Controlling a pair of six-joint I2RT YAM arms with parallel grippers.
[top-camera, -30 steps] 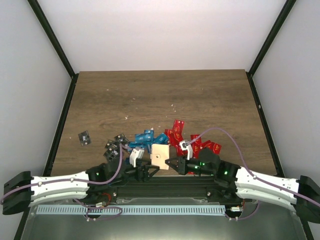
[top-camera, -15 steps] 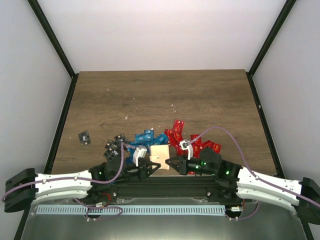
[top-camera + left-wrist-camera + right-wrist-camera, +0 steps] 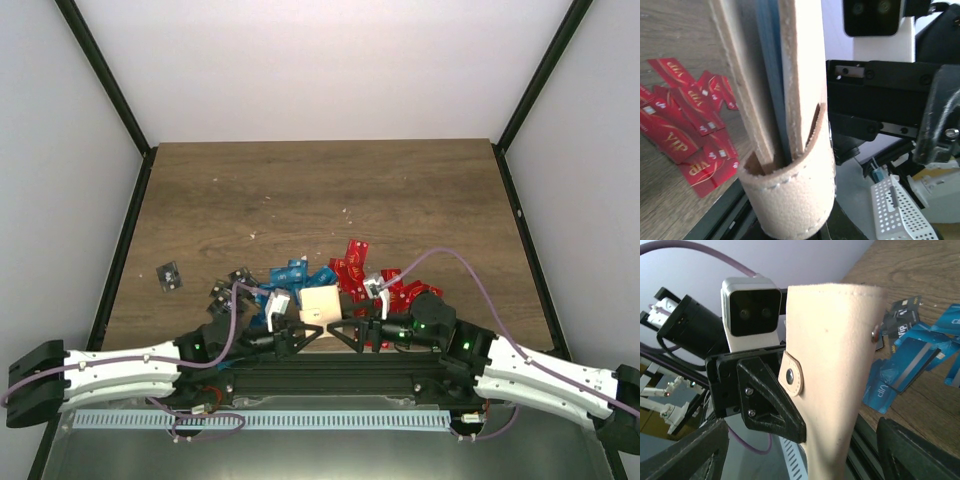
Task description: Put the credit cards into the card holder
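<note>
Two wrist views outdo the overhead one: left jaws pinch the stitched beige card holder [image 3: 321, 303] near the desk [image 3: 320, 190] front, a blue card [image 3: 771, 60] tucked inside; right jaws spread wide of its snap tab [image 3: 790, 375]; red cards [image 3: 400, 292] rightward.

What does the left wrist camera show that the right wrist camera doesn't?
Only the left wrist: the holder seen edge-on with a blue card inside it, and red cards on the table. Only the right wrist: the holder's flat face with its snap tab, blue cards, black cards, and the left gripper clamping the holder. Both: the holder and the table.
</note>
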